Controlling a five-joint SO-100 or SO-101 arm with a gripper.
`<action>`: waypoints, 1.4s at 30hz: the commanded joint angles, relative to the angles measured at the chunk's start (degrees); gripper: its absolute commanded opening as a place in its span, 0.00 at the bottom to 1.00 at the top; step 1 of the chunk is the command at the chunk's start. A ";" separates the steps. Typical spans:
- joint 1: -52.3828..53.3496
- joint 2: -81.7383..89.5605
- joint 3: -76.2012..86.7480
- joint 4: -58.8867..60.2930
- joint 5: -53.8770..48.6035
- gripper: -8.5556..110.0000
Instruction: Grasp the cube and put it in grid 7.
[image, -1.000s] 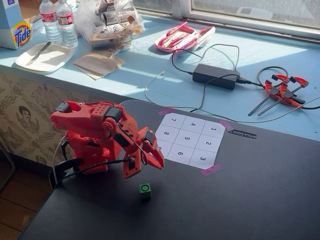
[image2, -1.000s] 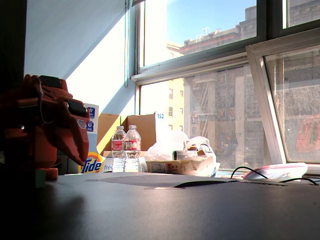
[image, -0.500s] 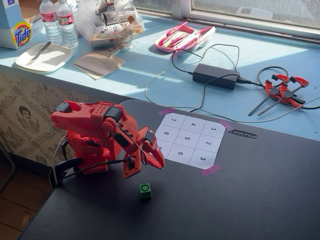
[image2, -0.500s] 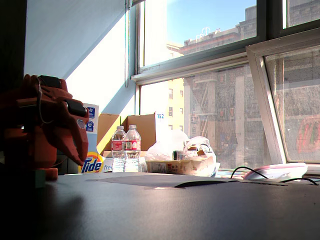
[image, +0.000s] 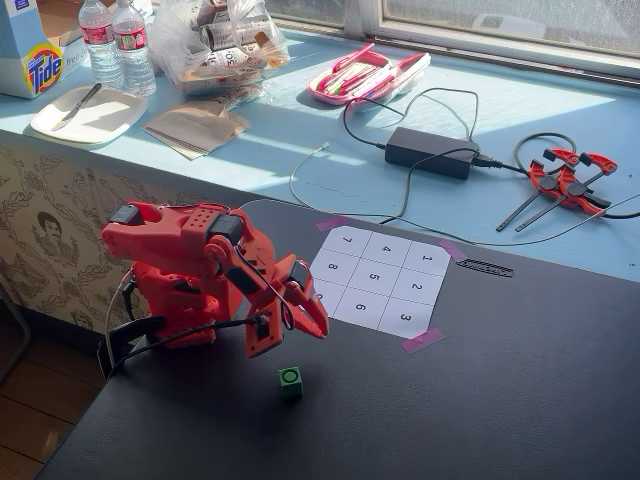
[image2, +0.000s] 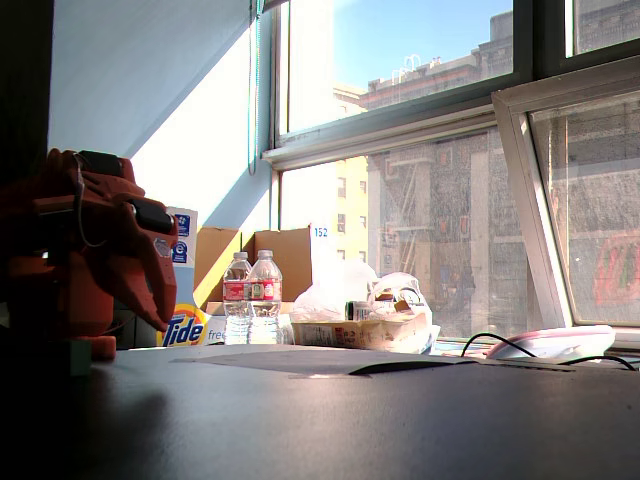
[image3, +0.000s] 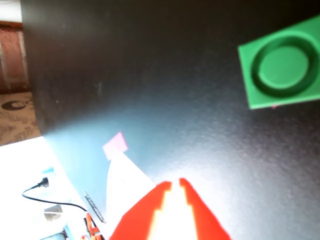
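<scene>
Looking across the dark table (image: 500, 400), we saw our red arm (image: 190, 270) folded low near its left edge in a fixed view. Beside it lay the white numbered sheet (image: 380, 280), with grid 7 (image: 346, 241) at the far corner and bare. Our gripper (image: 300, 318) hung above the tabletop, its fingers nearly together around nothing, as the wrist view confirmed. Smallest of all, the cube (image: 290, 381) (image3: 282, 67) sat on the table just in front of the gripper, untouched and well apart from the sheet.

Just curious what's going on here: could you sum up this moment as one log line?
phase: before grasp | cube: on table, untouched | gripper: near cube, jaws nearly shut, empty | grid 7: empty
</scene>
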 joint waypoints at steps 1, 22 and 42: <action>-0.35 0.26 4.04 -1.14 -0.88 0.09; 0.26 0.26 4.04 -1.14 -0.09 0.07; 10.11 -19.16 -35.24 17.23 -19.51 0.15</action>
